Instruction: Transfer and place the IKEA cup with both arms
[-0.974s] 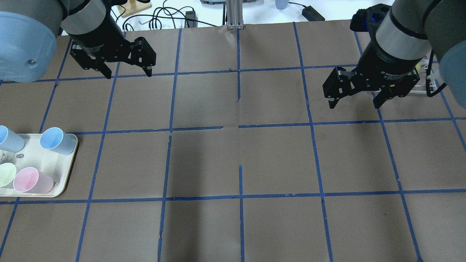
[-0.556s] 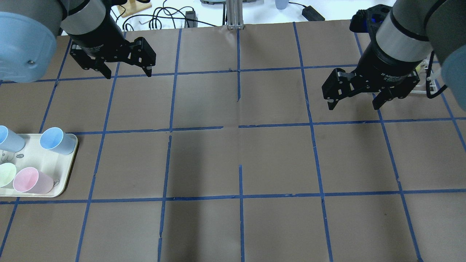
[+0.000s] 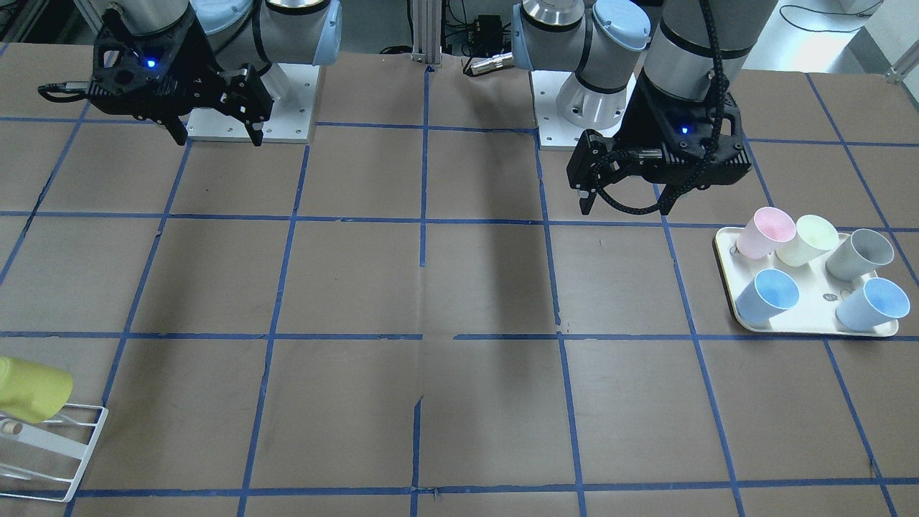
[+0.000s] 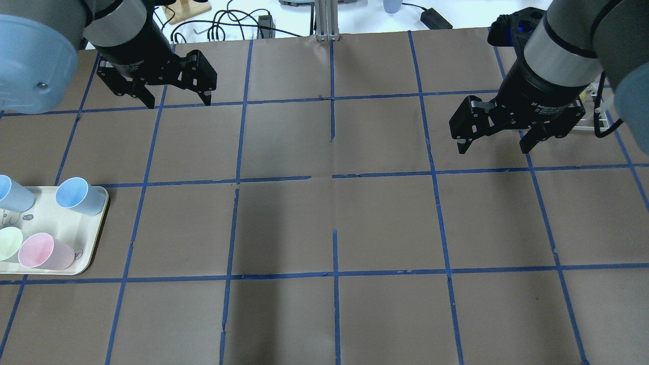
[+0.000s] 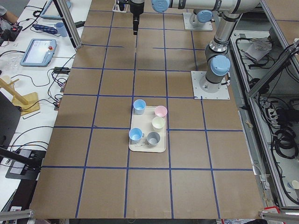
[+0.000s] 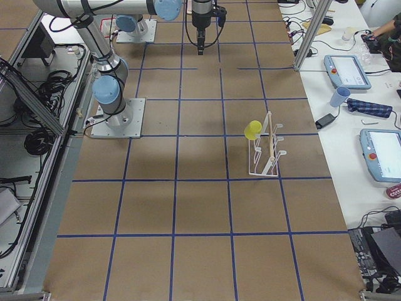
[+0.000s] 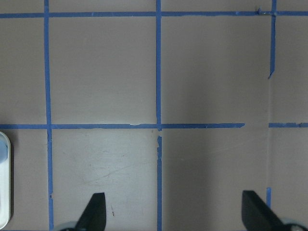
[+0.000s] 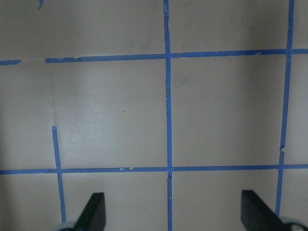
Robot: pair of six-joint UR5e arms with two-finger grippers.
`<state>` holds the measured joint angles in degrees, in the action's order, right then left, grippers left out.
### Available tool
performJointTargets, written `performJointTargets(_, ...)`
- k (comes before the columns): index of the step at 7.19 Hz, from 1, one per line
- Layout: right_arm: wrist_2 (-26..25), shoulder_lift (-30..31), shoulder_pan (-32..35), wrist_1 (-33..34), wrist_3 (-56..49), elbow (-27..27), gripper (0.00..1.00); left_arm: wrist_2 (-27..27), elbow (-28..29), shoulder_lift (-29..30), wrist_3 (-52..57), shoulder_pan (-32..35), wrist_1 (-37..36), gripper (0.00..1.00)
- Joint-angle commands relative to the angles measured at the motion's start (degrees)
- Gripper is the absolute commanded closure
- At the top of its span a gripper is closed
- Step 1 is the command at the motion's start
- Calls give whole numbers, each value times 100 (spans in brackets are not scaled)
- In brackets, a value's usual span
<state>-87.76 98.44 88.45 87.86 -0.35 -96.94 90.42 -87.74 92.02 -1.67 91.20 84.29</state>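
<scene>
The lime-yellow IKEA cup lies on its side on a white wire rack at the table's right end; it also shows in the exterior right view. My right gripper is open and empty, hovering above the table well away from the rack; it also shows in the front view. My left gripper is open and empty above the far left of the table, and shows in the front view. Both wrist views show only bare brown paper between open fingers.
A cream tray at the table's left end holds a pink cup, a pale yellow cup, a grey cup and two blue cups. Blue tape lines grid the brown table. Cables and tablets lie beyond the far edge.
Both arms have barely shifted. Both grippers stay open and empty, and no cup has moved.
</scene>
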Motion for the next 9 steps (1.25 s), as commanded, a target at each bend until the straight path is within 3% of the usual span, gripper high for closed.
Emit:
performJointTargets(1, 14, 0, -12, 12, 9, 0, 0, -7, -15, 0, 0, -6, 0, 0)
performJointTargets(9, 84, -27, -21, 55, -78, -18, 0, -16, -33, -8, 0, -15, -9, 0)
